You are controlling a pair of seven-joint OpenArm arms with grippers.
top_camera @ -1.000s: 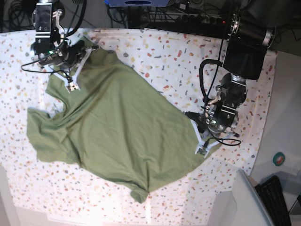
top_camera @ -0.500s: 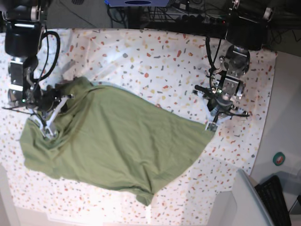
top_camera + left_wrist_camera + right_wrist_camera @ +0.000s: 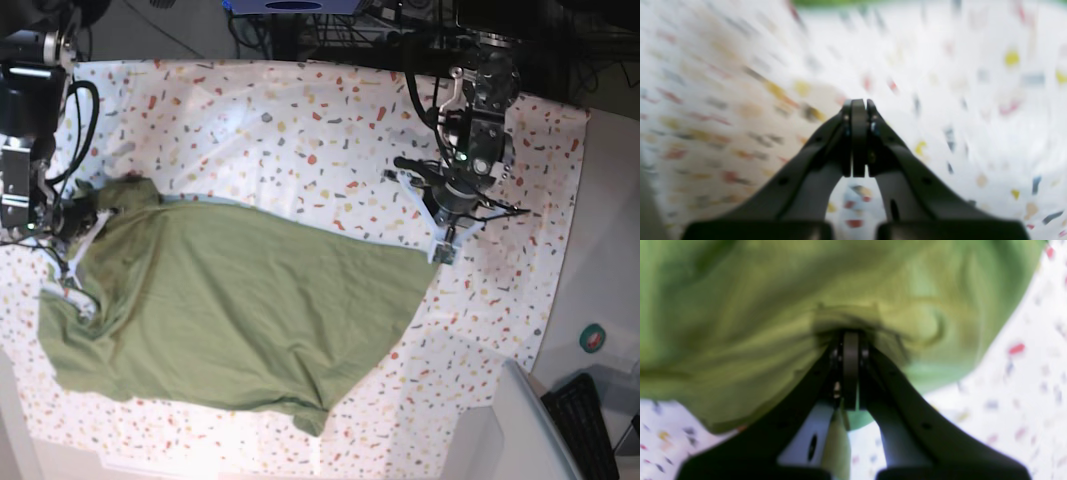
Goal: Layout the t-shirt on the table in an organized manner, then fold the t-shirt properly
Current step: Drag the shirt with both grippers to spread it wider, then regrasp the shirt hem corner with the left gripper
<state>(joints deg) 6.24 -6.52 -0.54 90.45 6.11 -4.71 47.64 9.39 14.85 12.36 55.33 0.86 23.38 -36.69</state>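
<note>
While I'm mid-layout, quick rundown:

Shirt: the t-shirt (image 3: 230, 310) lies spread over the near-left part of the surface (image 3: 330, 110), mostly open but skewed and wrinkly, one corner reaching toward the middle-right.

Right claw: my right claw (image 3: 850, 340) is clamped tight on a bunched bit of the green fabric; in the base view it sits at the shirt's far-left edge. Can't tell if that's sleeve or shoulder.

Left claw: my left claw (image 3: 858, 106) is pinched fully closed with nothing in it, just speckled cloth under it. From the base view it hovers just beside the shirt's right-hand corner, not touching as far as I can see.

Handling: looks like soft, light, floppy cotton, so I'd guess it drags and bunches rather than slides as a sheet. Not fragile, not slippery.

Where to grab: I reckon hems, shoulder seams or corners, pinched on a single edge, one claw each side, then pull apart to flatten.
</note>
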